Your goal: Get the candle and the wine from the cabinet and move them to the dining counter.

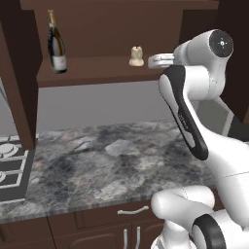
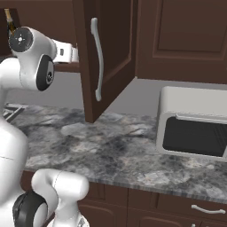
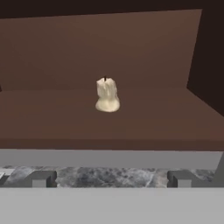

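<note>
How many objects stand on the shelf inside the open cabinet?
2. The wine stands at the left of the cabinet shelf; the candle stands further right, in front of the open gripper. The arm may hide more.

The cabinet (image 1: pixel 112 78) hangs on the far wall above the stone counter (image 1: pixel 116 160), its doors swung open. On its inner shelf the wine (image 1: pixel 56 44) stands upright at the left, and the candle (image 1: pixel 136 56) sits well apart to its right. In the hand view the candle (image 3: pixel 107 95) is centred on the shelf, farther in than the gripper (image 3: pixel 111 178). A stove (image 1: pixel 10 168) lies at the counter's left end, a microwave (image 2: pixel 193 128) at its right.
</note>
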Controlling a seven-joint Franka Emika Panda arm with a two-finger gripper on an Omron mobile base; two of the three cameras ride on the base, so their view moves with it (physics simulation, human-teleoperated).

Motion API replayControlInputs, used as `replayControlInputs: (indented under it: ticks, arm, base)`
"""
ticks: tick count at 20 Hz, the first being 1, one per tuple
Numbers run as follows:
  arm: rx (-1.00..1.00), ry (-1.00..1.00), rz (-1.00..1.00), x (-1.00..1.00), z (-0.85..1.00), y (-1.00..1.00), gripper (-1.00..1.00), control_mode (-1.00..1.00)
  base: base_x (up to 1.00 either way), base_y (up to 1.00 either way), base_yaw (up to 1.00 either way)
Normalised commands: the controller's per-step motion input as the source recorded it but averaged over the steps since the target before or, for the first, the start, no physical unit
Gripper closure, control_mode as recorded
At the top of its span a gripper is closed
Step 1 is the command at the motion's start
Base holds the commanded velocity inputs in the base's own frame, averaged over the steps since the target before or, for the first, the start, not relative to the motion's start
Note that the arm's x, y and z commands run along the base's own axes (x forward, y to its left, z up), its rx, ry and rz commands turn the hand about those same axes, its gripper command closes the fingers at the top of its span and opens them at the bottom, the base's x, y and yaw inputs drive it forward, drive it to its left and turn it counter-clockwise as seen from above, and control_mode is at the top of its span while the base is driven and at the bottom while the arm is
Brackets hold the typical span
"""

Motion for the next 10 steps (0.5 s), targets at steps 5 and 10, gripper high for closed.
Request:
replayControlInputs:
  ticks: [5, 10]
  arm:
    - [0.00, 0.04, 0.01, 0.31, -0.07, 0.00, -1.00, -1.00]
    - [0.00, 0.04, 0.00, 0.16, -0.06, 0.00, -1.00, -1.00]
  base:
    - [0.00, 0.00, 0.00]
    - [0.00, 0.00, 0.00]
